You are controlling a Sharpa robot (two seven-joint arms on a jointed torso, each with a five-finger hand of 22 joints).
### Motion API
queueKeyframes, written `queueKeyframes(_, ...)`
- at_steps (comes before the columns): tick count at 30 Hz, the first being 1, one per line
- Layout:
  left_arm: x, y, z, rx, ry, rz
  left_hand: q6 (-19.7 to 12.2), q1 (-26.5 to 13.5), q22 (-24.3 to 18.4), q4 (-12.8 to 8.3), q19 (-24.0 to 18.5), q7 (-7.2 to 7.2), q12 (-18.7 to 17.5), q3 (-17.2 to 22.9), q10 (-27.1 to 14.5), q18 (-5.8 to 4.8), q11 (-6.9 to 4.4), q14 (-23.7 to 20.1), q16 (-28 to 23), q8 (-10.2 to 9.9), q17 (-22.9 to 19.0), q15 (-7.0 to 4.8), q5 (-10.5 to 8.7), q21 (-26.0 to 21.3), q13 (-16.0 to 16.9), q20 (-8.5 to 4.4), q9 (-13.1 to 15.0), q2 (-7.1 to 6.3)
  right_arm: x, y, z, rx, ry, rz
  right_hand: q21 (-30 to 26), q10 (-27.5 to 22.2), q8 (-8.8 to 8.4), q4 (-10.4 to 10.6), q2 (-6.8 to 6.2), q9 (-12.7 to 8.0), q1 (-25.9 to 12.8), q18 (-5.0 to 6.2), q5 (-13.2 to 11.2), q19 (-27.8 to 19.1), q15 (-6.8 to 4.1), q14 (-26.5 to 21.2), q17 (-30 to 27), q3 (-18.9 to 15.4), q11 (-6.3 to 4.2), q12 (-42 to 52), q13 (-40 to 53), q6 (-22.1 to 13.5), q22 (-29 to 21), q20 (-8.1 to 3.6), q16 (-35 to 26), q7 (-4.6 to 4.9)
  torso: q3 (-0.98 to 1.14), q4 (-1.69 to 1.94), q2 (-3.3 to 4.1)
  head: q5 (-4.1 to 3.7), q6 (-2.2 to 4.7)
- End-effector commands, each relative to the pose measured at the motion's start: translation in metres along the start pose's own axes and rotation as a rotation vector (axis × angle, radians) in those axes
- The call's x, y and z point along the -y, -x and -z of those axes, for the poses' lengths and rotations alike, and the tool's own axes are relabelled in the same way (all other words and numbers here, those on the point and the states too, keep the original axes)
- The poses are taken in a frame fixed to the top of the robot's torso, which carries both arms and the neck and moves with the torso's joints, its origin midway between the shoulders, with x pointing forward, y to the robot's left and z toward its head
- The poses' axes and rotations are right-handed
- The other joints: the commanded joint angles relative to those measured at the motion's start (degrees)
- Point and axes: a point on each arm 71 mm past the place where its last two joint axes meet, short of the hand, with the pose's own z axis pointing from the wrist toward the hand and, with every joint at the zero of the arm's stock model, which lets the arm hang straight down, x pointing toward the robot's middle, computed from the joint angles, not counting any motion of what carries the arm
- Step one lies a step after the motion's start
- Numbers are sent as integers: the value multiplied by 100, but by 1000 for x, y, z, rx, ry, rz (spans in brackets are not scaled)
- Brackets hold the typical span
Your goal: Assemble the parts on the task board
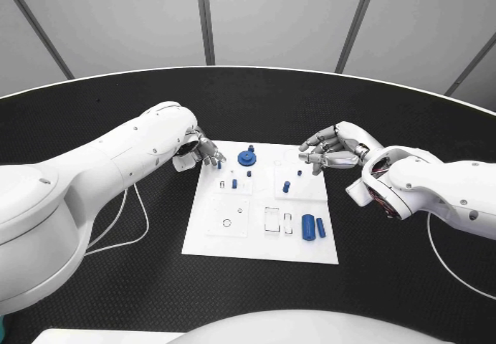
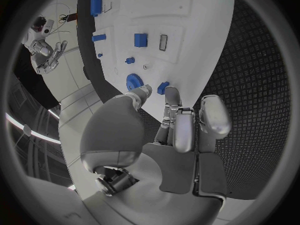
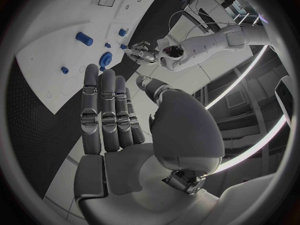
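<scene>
While the assembly looks barely begun, both hands sit at the board's far end:
Board: the flat white rectangular task board (image 1: 212, 240) lies mid-table on the black table (image 1: 124, 287).
Left hand (image 1: 201, 153): at the board's far left corner, fingers curled toward a small blue peg (image 2: 163, 87); whether they pinch it I cannot tell.
Right hand (image 1: 332, 152): hovering above the far right corner, fingers apart, nothing in it.
Round part: the blue gear-shaped disc (image 1: 247, 158) sits near the far edge, just beside the left fingers.
Loose parts: a blue plastic cylinder (image 1: 308, 226) and a slimmer blue bar (image 1: 320, 227) lie side by side at the near right.
Recesses: the rectangular slots (image 1: 272, 219) beside them appear unfilled.
Advice: probably align each piece upright over its seat before pressing, keeping the other hand off the board.
</scene>
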Motion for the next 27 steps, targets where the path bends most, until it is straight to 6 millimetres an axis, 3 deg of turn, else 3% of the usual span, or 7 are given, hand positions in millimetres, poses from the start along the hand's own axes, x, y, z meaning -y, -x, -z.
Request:
queueKeyframes(1,0,0,0,0,0,0,51,48,8,14,34,-12,19,-31,26,7,0,232,14,23,51,16,-12,25,-7,6,-11,21,0,0,0,0,0,0,-3,-54,10,36,-7,-2,-20,16,24,-2,-6,-44,6,-9,0,34,5,-53,-6,12,-24,4,2,2,6,-5,-5)
queueKeyframes(15,0,0,-1,-1,5,1,85,269,26,-40,31,-36,44,47,24,6,-23,235,16,62,52,-2,-7,39,-32,-8,-63,249,-1,-1,-1,-3,1,0,-3,-54,10,36,-7,-2,-20,16,24,-2,-6,-44,6,-9,0,34,5,-53,-6,12,-24,4,6,-2,-6,-6,-4)
queueKeyframes(27,1,-1,-1,-7,7,-3,92,325,30,-64,30,-44,48,77,21,6,-30,235,16,76,51,-8,-19,42,-41,-13,-75,296,-1,-2,-1,-6,2,-1,-1,-56,14,38,-7,0,-14,16,27,2,-7,-42,24,-6,-1,39,20,-52,-10,12,-27,3,0,5,2,-33,9)
